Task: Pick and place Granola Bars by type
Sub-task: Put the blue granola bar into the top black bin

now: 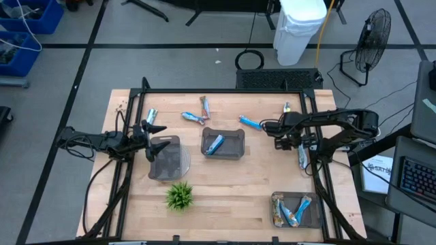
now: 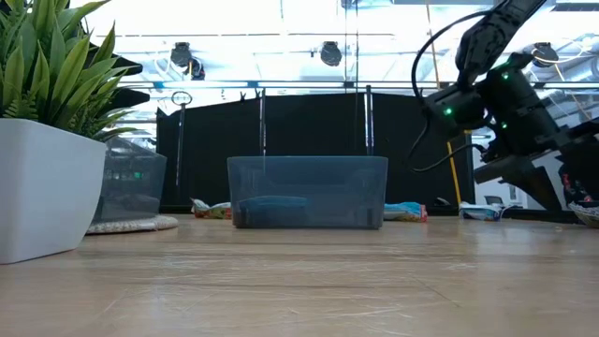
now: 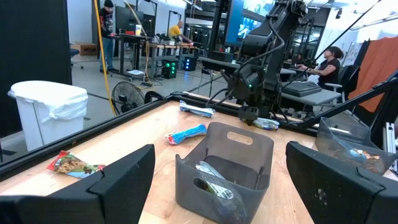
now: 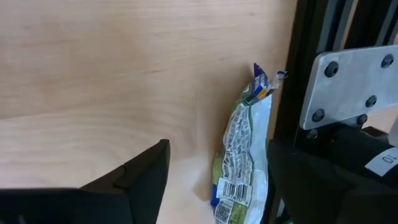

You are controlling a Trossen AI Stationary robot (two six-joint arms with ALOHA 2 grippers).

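Observation:
My right gripper (image 1: 291, 140) hovers over the table's right side, open and pointing down. A white-and-blue granola bar (image 4: 241, 155) lies flat on the wood between its fingers, against the black frame rail (image 4: 292, 74); this bar (image 1: 302, 157) also shows from above. My left gripper (image 1: 147, 132) waits open at the left, beside the left tray (image 1: 167, 157). The middle tray (image 1: 223, 142) holds a blue bar (image 1: 215, 143). Loose bars lie along the far side: (image 1: 151, 116), (image 1: 193, 117), (image 1: 204, 105), (image 1: 251, 123), (image 1: 287, 107).
A near-right tray (image 1: 294, 211) holds several bars. A small green plant (image 1: 179, 196) stands at the near middle, large in the low view (image 2: 47, 140). Black frame rails (image 1: 320, 170) border the table. Bare wood lies between the trays. People sit at desks beyond the table (image 3: 329, 59).

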